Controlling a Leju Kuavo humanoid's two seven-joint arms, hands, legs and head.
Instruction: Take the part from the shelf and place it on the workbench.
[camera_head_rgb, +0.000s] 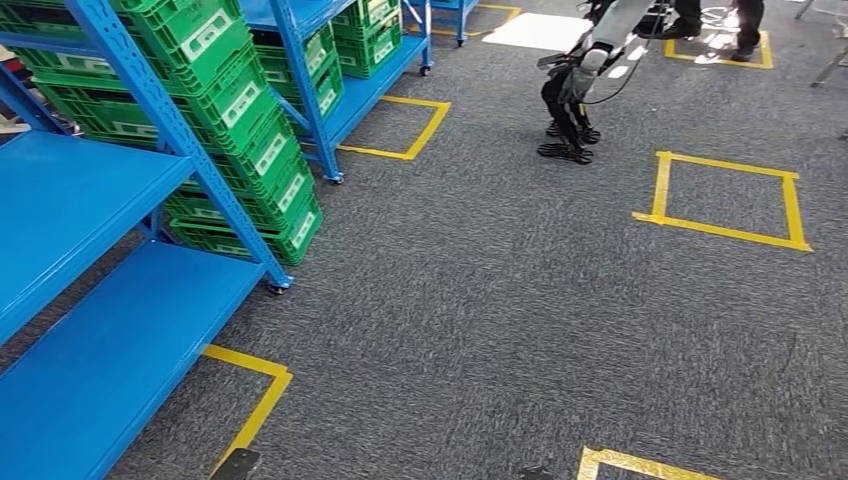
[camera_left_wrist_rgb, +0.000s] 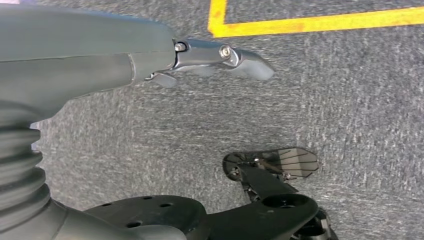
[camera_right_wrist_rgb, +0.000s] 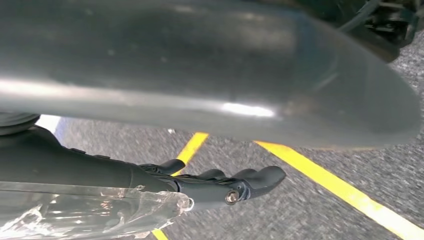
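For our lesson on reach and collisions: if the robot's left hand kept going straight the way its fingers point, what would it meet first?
Probably the grey carpet. In the wrist view the left hand hangs above bare floor, fingers pointing toward it, yellow tape off to one side. Depth is unclear.

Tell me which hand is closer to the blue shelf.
Left. The left hand hangs low on the side of the blue shelf; the right hand hangs on the robot's far side, away from it.
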